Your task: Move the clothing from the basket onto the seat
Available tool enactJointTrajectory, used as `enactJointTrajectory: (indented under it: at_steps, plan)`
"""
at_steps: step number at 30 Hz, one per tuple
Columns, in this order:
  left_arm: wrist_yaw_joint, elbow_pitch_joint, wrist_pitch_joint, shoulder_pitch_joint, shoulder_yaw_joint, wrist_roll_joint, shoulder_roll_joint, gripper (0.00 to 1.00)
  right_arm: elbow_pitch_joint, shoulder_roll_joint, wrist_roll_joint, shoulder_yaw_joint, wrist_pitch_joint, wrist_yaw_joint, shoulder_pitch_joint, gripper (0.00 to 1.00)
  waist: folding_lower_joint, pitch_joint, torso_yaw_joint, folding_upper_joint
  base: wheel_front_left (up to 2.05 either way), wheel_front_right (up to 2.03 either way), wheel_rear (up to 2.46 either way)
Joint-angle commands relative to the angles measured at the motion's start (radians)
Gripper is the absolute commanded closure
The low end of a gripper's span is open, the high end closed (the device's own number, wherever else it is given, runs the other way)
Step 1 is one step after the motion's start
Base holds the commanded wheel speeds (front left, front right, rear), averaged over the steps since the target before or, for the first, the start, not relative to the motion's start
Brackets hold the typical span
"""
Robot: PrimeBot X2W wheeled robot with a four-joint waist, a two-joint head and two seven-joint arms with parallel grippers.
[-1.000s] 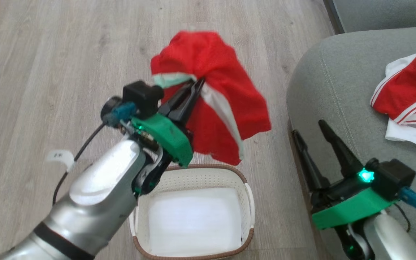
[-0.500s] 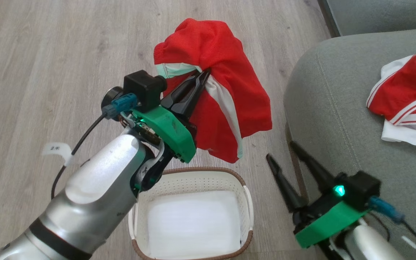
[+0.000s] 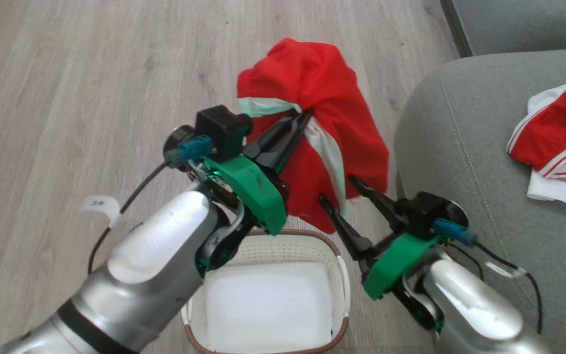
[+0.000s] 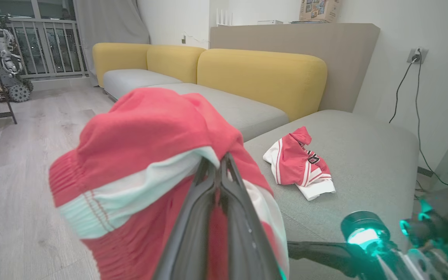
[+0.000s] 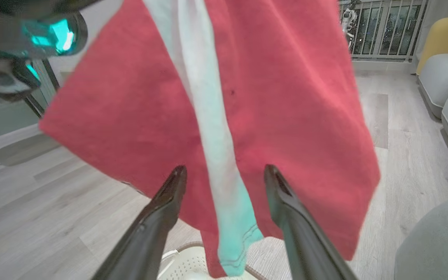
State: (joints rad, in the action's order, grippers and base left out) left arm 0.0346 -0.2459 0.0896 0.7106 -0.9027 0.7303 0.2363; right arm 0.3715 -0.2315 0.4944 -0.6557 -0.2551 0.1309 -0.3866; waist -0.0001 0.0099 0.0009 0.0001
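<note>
Left gripper (image 3: 305,115) is staying clamped shut on the red sports shorts with a white side stripe (image 3: 312,73), pinching them at the bunched fabric below the waistband. The shorts are hanging in the air above the pale wood-plank floor (image 3: 67,98), beyond the far rim of the small oval cream-white perforated plastic basket with a brown woven-look rim (image 3: 290,246). They are sitting a little nearer the seat than a second ago.

Main change: the right gripper (image 3: 337,189) is no longer resting over the edge of the large grey-green fabric-upholstered seat cushion (image 3: 460,147). It is now reaching in between basket and seat, its fingers spread wide and pointing up at the lower hem of the shorts. In the right wrist view its fingers are standing either side of the white stripe; whether they are touching the cloth I cannot tell.

The red jersey with white trim and dark lettering (image 3: 558,132) is lying crumpled on the seat, well apart from both grippers, as before. The basket is staying on the floor beside the seat, its white bottom showing.
</note>
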Motion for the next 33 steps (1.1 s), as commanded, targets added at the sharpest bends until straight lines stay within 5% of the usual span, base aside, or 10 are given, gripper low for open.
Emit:
enactJointTrajectory:
  at_steps: [1,9,15,16,17,18,33]
  plan:
    - [-0.006,0.033,-0.001,0.059,0.033,-0.001,0.005,1.00,0.002,0.028,-0.010,-0.018,-0.007,0.000,-0.049,0.00,0.0001,-0.001,0.006,-0.0001,0.00,0.00,0.00]
    - [-0.023,0.032,-0.008,0.052,0.000,0.006,-0.030,1.00,0.136,0.078,-0.016,-0.040,-0.007,0.000,-0.141,0.00,0.0001,0.000,0.031,-0.0001,0.00,0.00,0.00]
    - [-0.031,0.022,-0.011,0.039,-0.022,0.014,-0.047,1.00,0.137,0.107,-0.059,0.059,-0.007,0.000,-0.166,0.04,0.0001,0.005,0.047,-0.0001,0.00,0.00,0.00]
    - [-0.031,0.019,-0.010,0.037,-0.024,0.015,-0.048,1.00,0.132,0.110,-0.066,0.069,-0.007,0.000,-0.164,0.36,0.0001,0.005,0.048,-0.0001,0.00,0.00,0.00]
    - [-0.031,0.017,-0.010,0.035,-0.025,0.016,-0.049,1.00,0.128,0.112,-0.072,0.077,-0.007,0.000,-0.161,0.81,0.0001,0.005,0.050,-0.0001,0.00,0.00,0.00]
    - [-0.032,0.014,-0.009,0.033,-0.026,0.017,-0.050,1.00,0.124,0.114,-0.077,0.083,-0.007,0.000,-0.159,1.00,0.0001,0.005,0.051,-0.0001,0.00,0.00,0.00]
    - [-0.011,-0.017,0.024,0.006,0.012,0.043,-0.007,1.00,0.031,0.082,-0.075,0.159,-0.007,0.000,-0.076,1.00,0.0001,0.005,0.039,-0.0001,0.00,0.00,0.00]
